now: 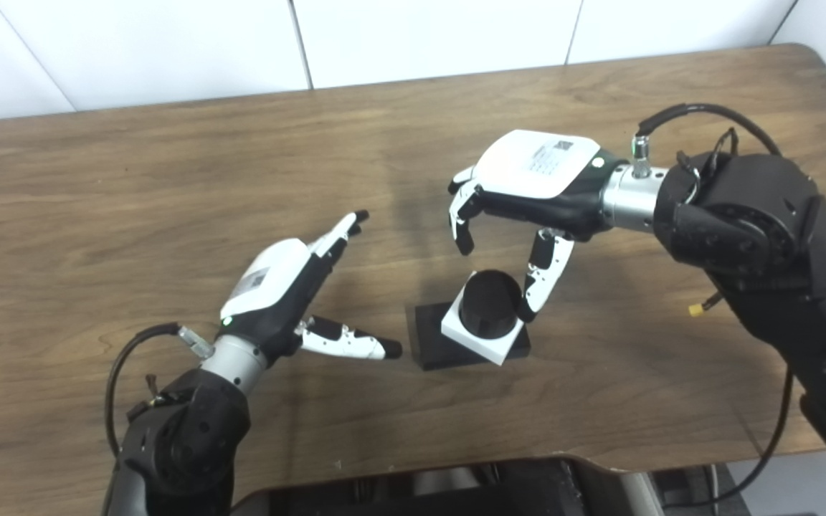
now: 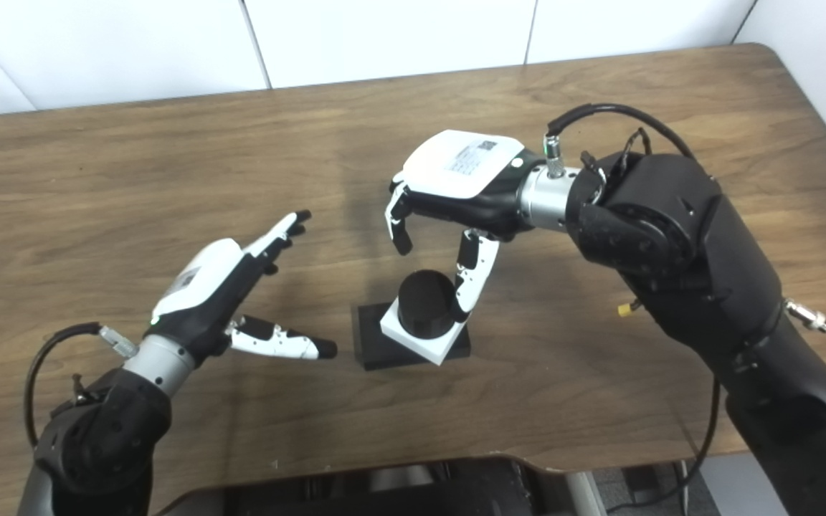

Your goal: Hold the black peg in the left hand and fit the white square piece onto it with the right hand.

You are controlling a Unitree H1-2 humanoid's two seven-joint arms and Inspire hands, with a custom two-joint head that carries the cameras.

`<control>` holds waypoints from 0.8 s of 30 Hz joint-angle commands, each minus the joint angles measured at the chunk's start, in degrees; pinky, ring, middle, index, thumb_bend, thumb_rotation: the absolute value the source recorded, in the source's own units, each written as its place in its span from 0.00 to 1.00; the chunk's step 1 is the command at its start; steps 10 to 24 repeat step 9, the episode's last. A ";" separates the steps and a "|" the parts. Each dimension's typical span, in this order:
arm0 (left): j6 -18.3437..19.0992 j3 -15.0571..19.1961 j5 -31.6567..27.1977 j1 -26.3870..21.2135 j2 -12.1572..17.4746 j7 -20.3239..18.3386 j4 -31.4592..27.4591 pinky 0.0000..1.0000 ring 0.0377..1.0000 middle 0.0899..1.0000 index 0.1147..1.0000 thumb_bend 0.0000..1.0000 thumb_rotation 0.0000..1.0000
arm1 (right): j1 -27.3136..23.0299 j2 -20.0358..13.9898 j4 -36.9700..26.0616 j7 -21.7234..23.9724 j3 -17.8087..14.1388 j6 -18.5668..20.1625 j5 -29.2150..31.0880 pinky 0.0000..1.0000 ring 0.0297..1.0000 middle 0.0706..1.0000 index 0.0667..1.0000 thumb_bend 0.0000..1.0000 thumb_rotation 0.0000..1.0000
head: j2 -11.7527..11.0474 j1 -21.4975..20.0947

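The black peg (image 1: pixel 489 304), a round post on a flat black oblong base (image 1: pixel 429 342), stands on the wooden table (image 1: pixel 169 186) near the middle. The white square piece (image 1: pixel 481 340) sits around the post, tilted, resting on the base. My right hand (image 1: pixel 528 186) hovers just above the peg with fingers curled down; its thumb hangs down beside the post's right side. My left hand (image 1: pixel 287 290) lies open to the left of the base, fingers stretched out, thumb pointing toward the base without touching it.
The table's rounded front edge (image 1: pixel 456 459) runs below the peg, with dark equipment beneath it. A white wall (image 1: pixel 420 36) stands behind the table's far edge. A cable (image 1: pixel 707 115) loops over my right wrist.
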 commanded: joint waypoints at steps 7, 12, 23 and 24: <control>-2.81 6.52 -8.32 3.78 1.92 9.04 -1.76 0.77 0.92 0.93 1.00 1.00 0.46 | -0.18 0.03 -0.25 -1.58 -6.03 7.40 6.91 0.82 0.90 0.78 0.68 1.00 0.36 | -1.18 0.11; -3.29 8.59 -11.43 4.90 2.66 10.45 -1.41 0.77 0.91 0.92 1.00 1.00 0.51 | 0.05 -0.51 -0.54 -0.62 -7.61 11.58 9.68 0.81 0.91 0.81 0.72 1.00 0.37 | -1.85 -0.03; -3.29 8.59 -11.43 4.90 2.66 10.45 -1.41 0.77 0.91 0.92 1.00 1.00 0.51 | 0.05 -0.51 -0.54 -0.62 -7.61 11.58 9.68 0.81 0.91 0.81 0.72 1.00 0.37 | -1.85 -0.03; -3.29 8.59 -11.43 4.90 2.66 10.45 -1.41 0.77 0.91 0.92 1.00 1.00 0.51 | 0.05 -0.51 -0.54 -0.62 -7.61 11.58 9.68 0.81 0.91 0.81 0.72 1.00 0.37 | -1.85 -0.03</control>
